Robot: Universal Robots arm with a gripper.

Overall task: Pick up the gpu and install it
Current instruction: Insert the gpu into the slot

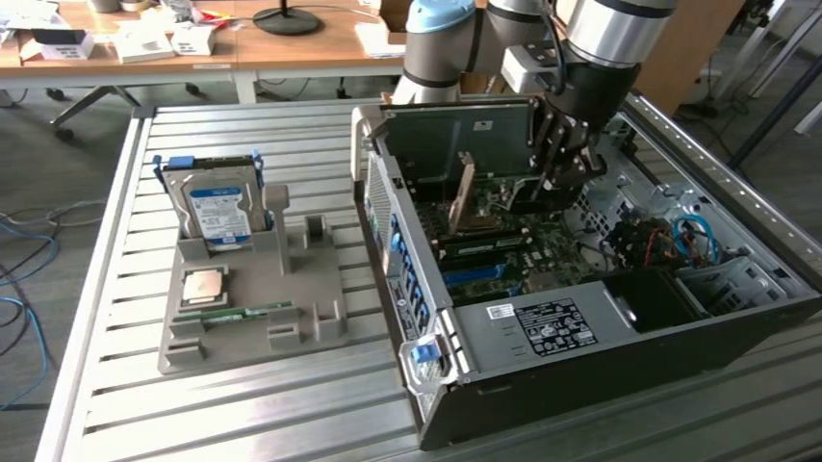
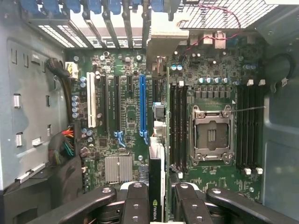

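**Gpu (image 2: 157, 161) held on edge inside the computer case (image 1: 540, 380)**

Gripper (image 2: 159, 189) is closed on the gpu. One finger presses on each flat face of the card, near the end that is far from its metal bracket (image 2: 163, 35). The card stands upright over the motherboard (image 2: 126, 140), just beside the long blue slot (image 2: 142, 105) and between this slot and the memory slots (image 2: 177, 126). I cannot tell if its lower edge already touches a slot.

I judge the card to be light and stiff, but fragile: the board is thin and carries many small parts. The flat faces seem the proper place to hold it, away from the contact edge. Because the grip is near one end, the far end could tilt easily.

Room for moving is narrow. The bracket is near the rear wall with its slot openings (image 2: 107, 23). The cpu socket (image 2: 210, 133) lies on the other side of the memory slots. The case is open only on its upper side. The tray (image 1: 308, 332) with the hard drive (image 1: 218, 207) stands outside, well apart, on the exterior view's left.
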